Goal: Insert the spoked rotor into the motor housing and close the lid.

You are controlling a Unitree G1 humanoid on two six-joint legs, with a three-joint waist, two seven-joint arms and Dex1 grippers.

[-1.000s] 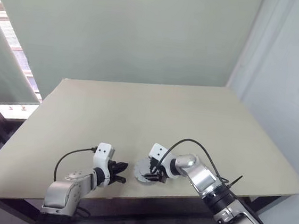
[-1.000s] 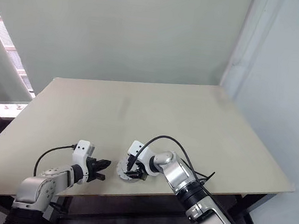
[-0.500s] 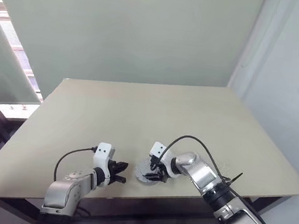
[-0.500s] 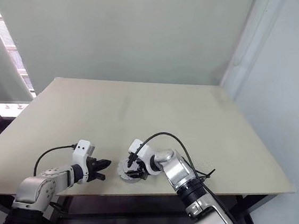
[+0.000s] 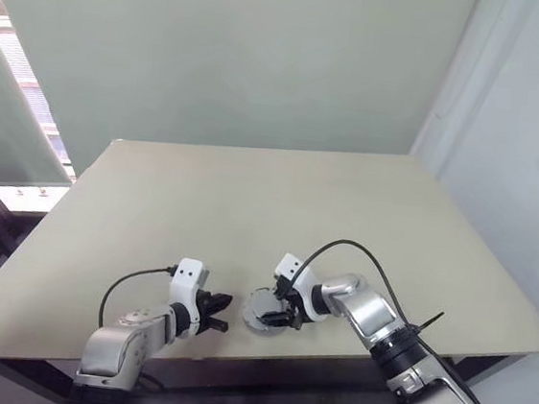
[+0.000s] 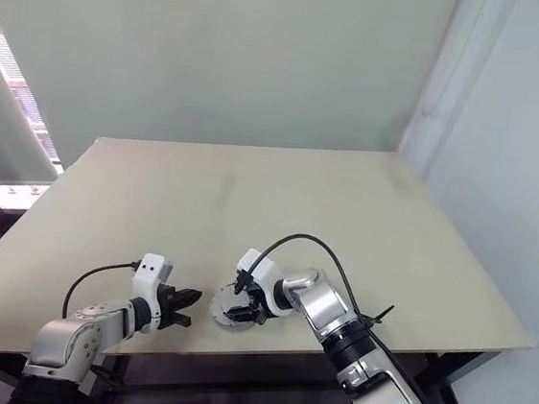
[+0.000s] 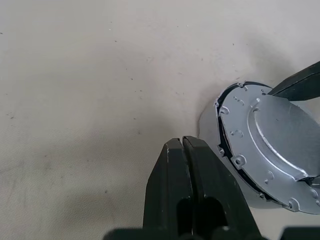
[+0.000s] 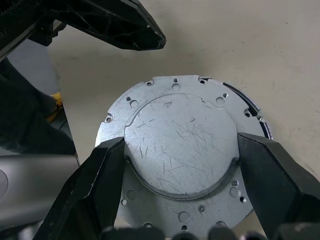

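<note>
Lid (image 8: 180,150) clamped betw right tool (image 8: 180,172) fingers, left tool (image 7: 182,150) just beside.

One round silver metal disc (image 8: 180,155) with small holes around its face lies on one beige worktop (image 5: 278,213). Two pincers are there, the left pincer (image 5: 218,311) and the right pincer (image 8: 180,150), each with two black fingers. One black cable (image 5: 341,253) loops over the right arm and one more (image 5: 126,279) over the left.

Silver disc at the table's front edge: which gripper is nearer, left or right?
Right. The right gripper has its jaws on either side of the silver disc's raised centre. The left gripper sits shut on the table beside it, apart from its rim.
</note>
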